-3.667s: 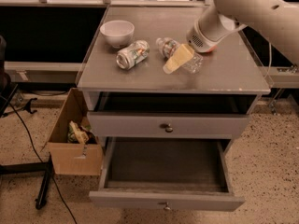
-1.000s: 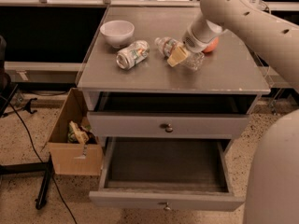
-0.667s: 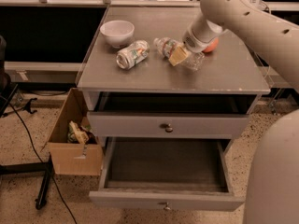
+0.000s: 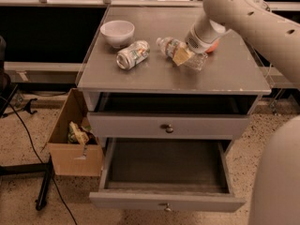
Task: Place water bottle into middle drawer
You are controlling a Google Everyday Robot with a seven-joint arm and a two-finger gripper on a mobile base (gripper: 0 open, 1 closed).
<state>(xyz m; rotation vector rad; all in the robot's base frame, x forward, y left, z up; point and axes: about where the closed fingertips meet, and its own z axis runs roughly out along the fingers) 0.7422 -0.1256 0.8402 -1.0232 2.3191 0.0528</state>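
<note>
The water bottle (image 4: 169, 47) lies on its side on the grey cabinet top (image 4: 154, 76), white cap pointing left, clear body running right under my gripper. My gripper (image 4: 182, 56) is down on the bottle's middle, its tan tip over the label; the white arm comes in from the upper right. The middle drawer (image 4: 165, 201) is pulled out wide at the bottom of the cabinet, with a dark, empty inside and a small round knob on its front.
A silver drink can (image 4: 133, 54) lies left of the bottle and a white bowl (image 4: 117, 32) stands behind it. An orange object (image 4: 213, 46) sits behind my wrist. A grey knobbed drawer front (image 4: 166, 126) is above the open drawer. A cardboard box (image 4: 75, 142) stands on the floor at left.
Since the oldest frame my arm has swung in and the gripper has settled onto the bottle's middle. Over the last second my arm and the bottle have shifted slightly right.
</note>
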